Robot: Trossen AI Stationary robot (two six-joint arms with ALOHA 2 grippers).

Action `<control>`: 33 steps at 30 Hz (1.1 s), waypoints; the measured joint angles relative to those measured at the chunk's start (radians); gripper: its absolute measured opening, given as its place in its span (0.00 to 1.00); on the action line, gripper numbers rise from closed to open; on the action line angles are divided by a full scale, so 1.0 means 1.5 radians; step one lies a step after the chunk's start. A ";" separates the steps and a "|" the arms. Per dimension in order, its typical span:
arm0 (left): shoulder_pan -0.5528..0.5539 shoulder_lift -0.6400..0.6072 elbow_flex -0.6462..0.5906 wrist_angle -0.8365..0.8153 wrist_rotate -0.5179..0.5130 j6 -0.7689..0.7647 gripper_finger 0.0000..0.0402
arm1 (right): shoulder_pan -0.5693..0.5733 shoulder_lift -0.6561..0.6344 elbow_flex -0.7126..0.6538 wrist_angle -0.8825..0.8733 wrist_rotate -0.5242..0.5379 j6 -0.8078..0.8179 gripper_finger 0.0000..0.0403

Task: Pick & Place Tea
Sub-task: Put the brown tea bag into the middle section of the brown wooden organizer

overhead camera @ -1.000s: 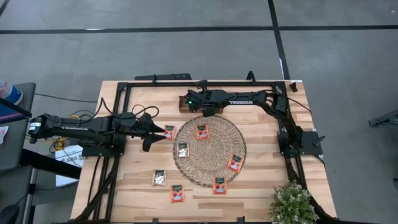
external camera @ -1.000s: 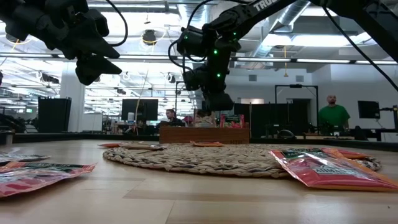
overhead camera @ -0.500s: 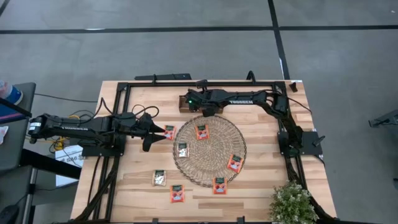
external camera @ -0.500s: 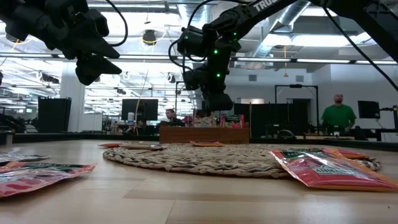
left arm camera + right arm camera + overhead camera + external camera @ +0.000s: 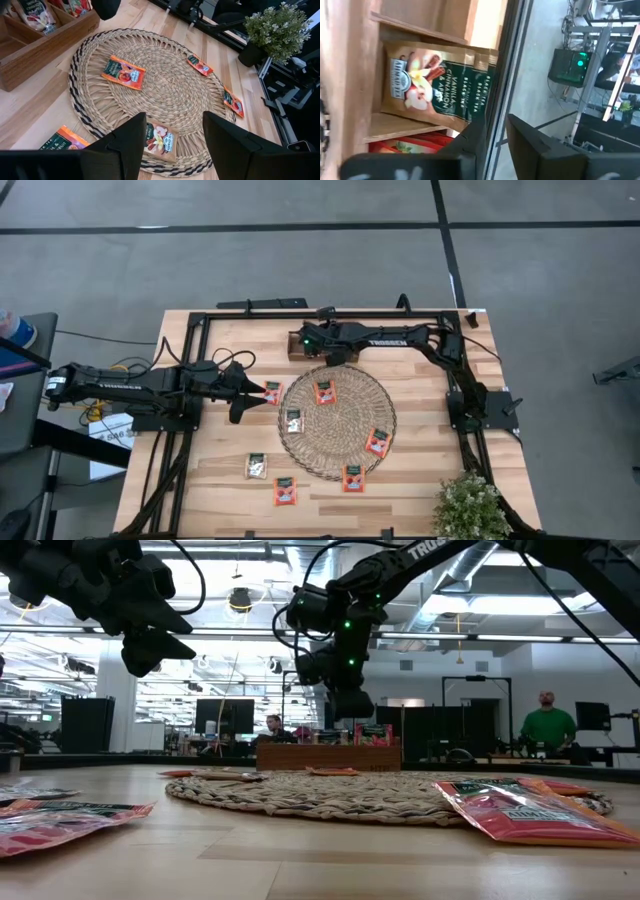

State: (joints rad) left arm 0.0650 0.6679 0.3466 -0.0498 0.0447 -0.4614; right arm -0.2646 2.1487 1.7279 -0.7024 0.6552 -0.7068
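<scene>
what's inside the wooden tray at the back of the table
The wooden tray holds tea packets: a beige vanilla cinnamon one in one compartment, a red one next door. The right claw above hides the rest.

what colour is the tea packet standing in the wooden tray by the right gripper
Beige-gold tea packet with a dark green label; the right wrist view shows it best.

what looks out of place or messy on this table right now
The tea packets are scattered rather than gathered: four lie on the woven mat, and three more sit on the bare wood, one beside the left gripper and two near the front edge. Nothing looks spilled or torn. The right gripper hangs over the wooden tray.
</scene>
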 joint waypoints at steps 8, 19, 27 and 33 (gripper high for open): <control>0.000 0.000 0.000 0.000 0.000 -0.001 0.47 | 0.010 0.000 0.003 -0.004 0.092 -0.063 0.20; 0.000 0.000 0.000 0.000 0.000 -0.047 0.47 | 0.079 -0.123 0.079 -0.113 0.000 -0.029 0.20; 0.000 0.000 0.000 0.000 0.019 -0.117 0.47 | 0.013 -0.290 0.077 -0.366 -0.403 0.250 0.20; 0.000 0.000 0.000 0.004 0.022 -0.155 0.47 | -0.026 -0.418 -0.065 -0.343 -0.538 0.290 0.20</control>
State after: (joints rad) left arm 0.0654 0.6679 0.3466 -0.0442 0.0771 -0.6946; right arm -0.3036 1.5220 1.6297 -1.2166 -0.1513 -0.2721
